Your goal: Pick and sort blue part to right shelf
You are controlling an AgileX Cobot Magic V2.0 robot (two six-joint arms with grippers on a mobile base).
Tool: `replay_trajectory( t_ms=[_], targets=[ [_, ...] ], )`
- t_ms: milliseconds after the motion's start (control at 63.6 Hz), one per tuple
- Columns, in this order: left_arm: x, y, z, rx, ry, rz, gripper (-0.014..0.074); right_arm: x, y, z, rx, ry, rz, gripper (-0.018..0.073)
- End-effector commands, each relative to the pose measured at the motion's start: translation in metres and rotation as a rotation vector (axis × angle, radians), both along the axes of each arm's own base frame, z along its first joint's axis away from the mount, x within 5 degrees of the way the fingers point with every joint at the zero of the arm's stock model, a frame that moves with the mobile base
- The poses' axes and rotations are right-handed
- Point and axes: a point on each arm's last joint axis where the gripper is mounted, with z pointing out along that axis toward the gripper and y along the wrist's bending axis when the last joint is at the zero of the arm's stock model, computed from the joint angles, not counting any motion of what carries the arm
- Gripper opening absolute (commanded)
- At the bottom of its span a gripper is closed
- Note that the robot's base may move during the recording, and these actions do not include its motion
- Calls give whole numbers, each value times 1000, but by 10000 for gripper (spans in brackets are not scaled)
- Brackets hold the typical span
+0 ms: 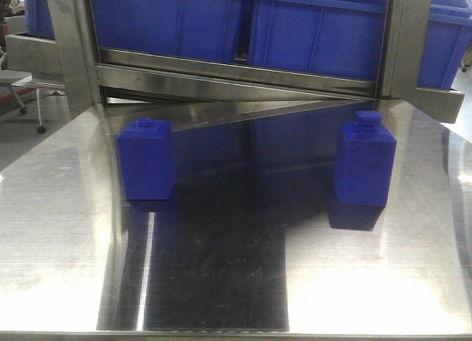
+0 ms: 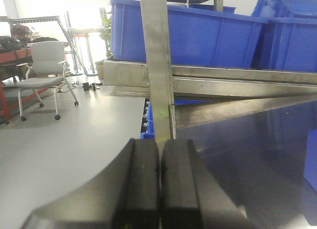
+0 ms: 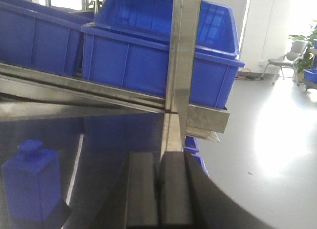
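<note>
I see the left gripper (image 2: 159, 175) and right gripper (image 3: 158, 189) with fingers pressed together — the blue part (image 1: 365, 167) stands upright on the steel table (image 1: 66, 230).

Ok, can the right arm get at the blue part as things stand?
Probably yes: the blue part stands free on the table, left of the right gripper in its wrist view. The jaws are shut and must open first.

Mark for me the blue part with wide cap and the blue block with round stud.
blue part (image 1: 363, 175), front view, front face of body.
studded block (image 1: 145, 166), front view, front face of body.
</note>
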Motion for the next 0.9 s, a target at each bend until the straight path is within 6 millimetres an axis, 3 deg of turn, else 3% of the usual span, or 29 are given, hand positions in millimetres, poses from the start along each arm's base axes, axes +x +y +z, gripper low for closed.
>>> replay_trajectory(
  t_ms=[0,204,440,691,880],
  targets=[
    [-1,1,0,-16,-75,3,124,-6,-1,22,14,-156,-5,54],
    [-1,1,0,-16,-75,3,124,-9,0,49,11,-19,-1,54],
    [-1,1,0,-16,-75,3,124,6,0,75,11,55,0,54],
    [-1,1,0,-16,-75,3,124,35,3,79,198,249,32,56],
    [-1,1,0,-16,-75,3,124,64,12,80,148,390,70,77]
  ],
)
